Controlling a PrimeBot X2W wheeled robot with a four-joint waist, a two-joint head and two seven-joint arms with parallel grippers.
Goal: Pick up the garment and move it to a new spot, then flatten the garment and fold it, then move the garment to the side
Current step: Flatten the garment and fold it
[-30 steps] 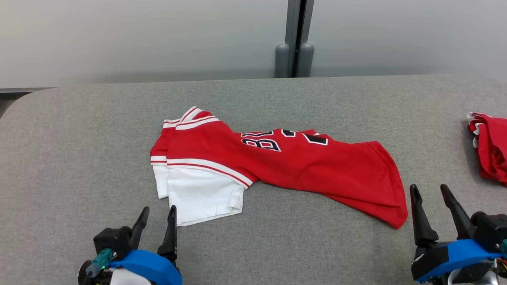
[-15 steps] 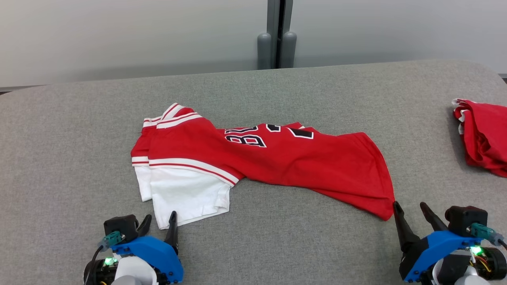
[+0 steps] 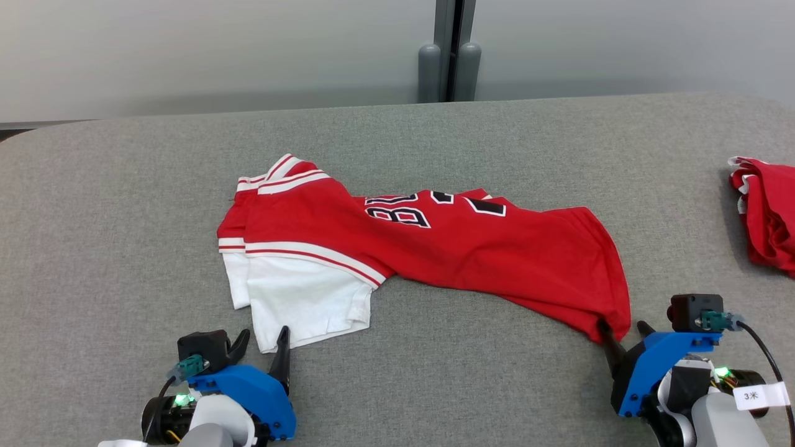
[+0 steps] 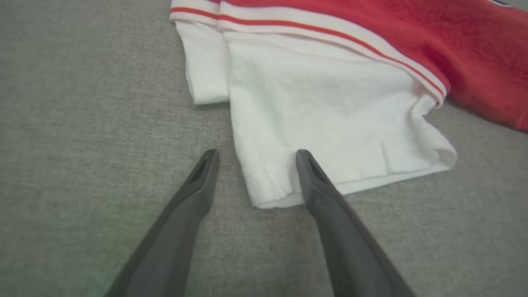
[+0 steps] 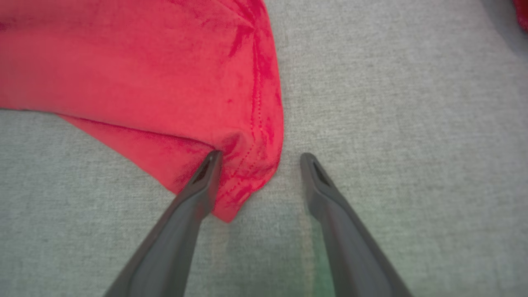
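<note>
On your left, the left gripper [image 3: 265, 332], jaws wide, straddles the white corner of the garment [image 3: 447, 248], which lies rumpled across the middle of the grey table [image 3: 112, 205] (black lettering creased). On your right, the right gripper [image 3: 621, 324], jaws equally wide, straddles the red hem corner. Another red cloth [image 3: 767, 217] lies at the far right edge.

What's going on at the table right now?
The robot is set to grab the red and white jersey, which lies crumpled on the grey table. Its left tool, open, straddles a corner of the white sleeve. Its right tool, open, straddles a corner of the red hem. Nothing is gripped yet.
</note>
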